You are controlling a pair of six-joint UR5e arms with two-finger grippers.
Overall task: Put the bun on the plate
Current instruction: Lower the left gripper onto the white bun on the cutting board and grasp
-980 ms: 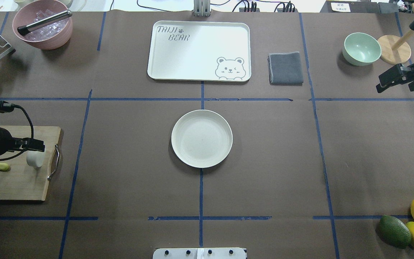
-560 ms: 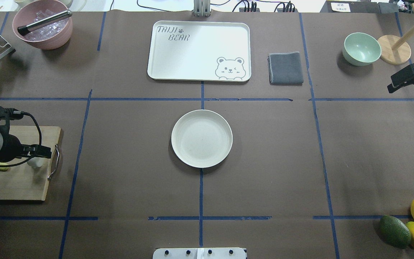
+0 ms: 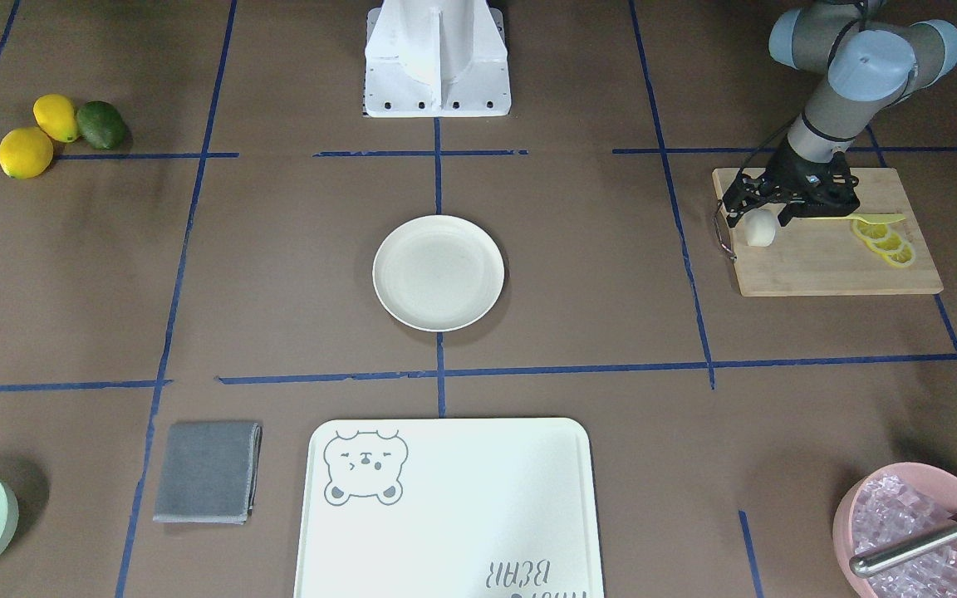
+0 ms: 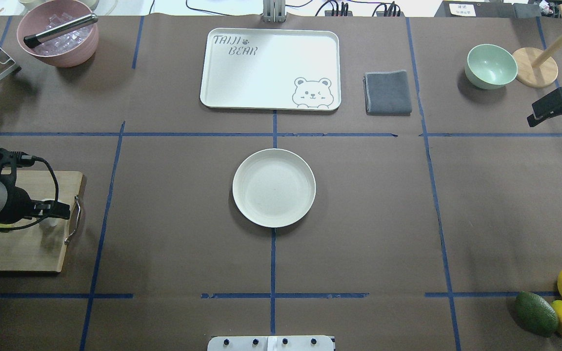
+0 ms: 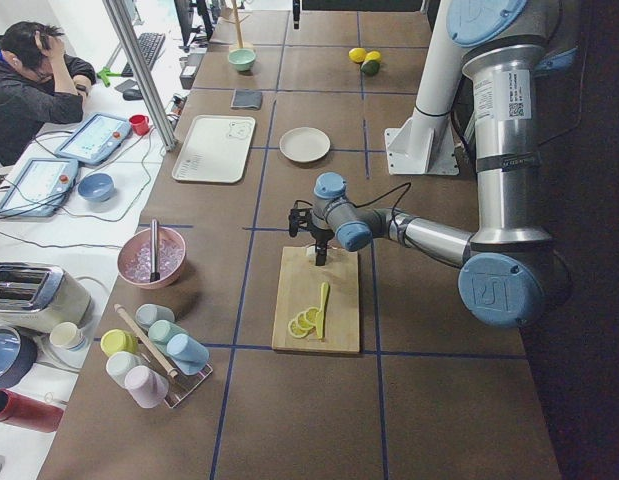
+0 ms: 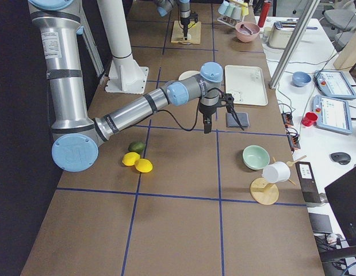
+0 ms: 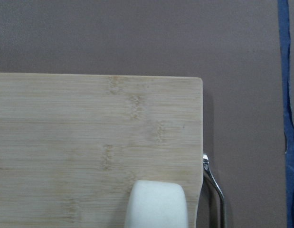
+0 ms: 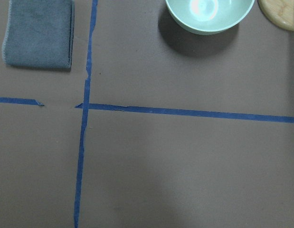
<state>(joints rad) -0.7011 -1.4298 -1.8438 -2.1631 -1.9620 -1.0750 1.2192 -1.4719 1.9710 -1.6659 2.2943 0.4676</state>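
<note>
Left gripper [image 3: 758, 219] open, astride bun [image 3: 762, 229]: small, white, smooth stubby cylinder on cutting board [image 3: 827, 266]

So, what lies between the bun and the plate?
From bun to plate: the board edge and its handle, then bare table crossed by one tape line; front-facing view shows it.

Brown table [image 4: 164, 243]: plate [image 4: 273, 187], tray [image 4: 271, 68], cutting board [image 4: 17, 248], cloth [image 4: 388, 92].

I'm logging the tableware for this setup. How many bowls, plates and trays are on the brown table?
Bowls: 2, the green bowl and the pink bowl
Plates: 1, the plate
Trays: 1, the tray
Total: 4
</note>
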